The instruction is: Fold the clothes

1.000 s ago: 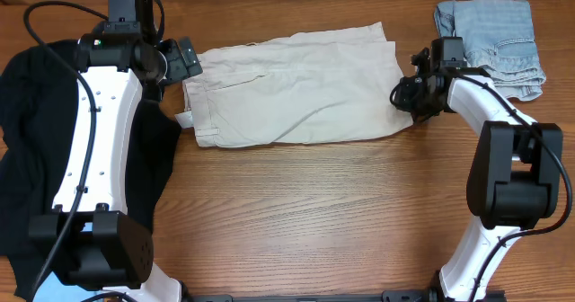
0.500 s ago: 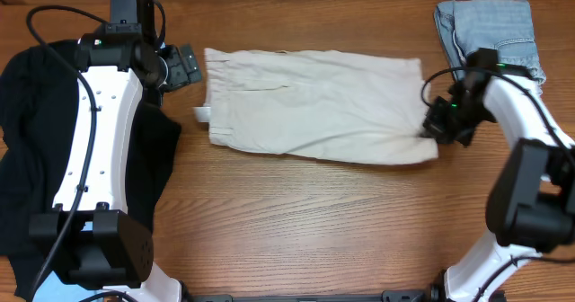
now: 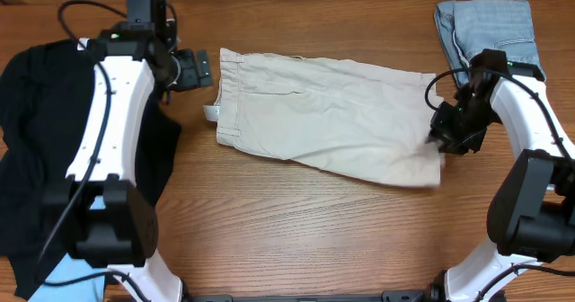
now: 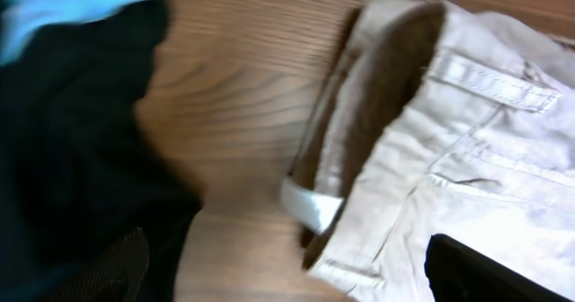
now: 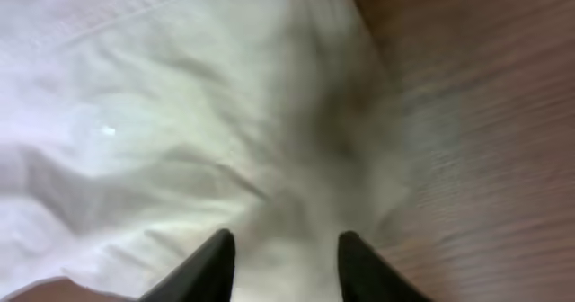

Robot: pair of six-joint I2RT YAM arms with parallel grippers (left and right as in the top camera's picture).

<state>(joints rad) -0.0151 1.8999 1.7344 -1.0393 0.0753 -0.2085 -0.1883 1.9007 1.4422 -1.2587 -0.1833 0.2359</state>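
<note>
The beige khaki shorts [image 3: 323, 113] lie flat and slanted across the table's middle, waistband to the left. My right gripper [image 3: 442, 136] is opening above their right hem; cloth is beneath the parted fingers in the right wrist view [image 5: 286, 266]. My left gripper [image 3: 193, 68] is open and empty just left of the waistband. In the left wrist view its fingers [image 4: 287, 284] straddle bare wood between the black garment [image 4: 63, 158] and the shorts [image 4: 449, 140]. The black garment [image 3: 27, 140] is spread at the far left. Pale denim shorts [image 3: 490, 23] lie folded at the back right.
A bit of light-blue shirt [image 3: 63, 279] shows at the front left under the black garment, and also at the top left of the left wrist view [image 4: 72, 5]. Wooden table [image 3: 296, 230] stretches in front of the shorts.
My right gripper has pulled the shorts' right hem rightward and toward the front, so the shorts slid right and turned. My left gripper is off the waistband and shifted slightly right.
</note>
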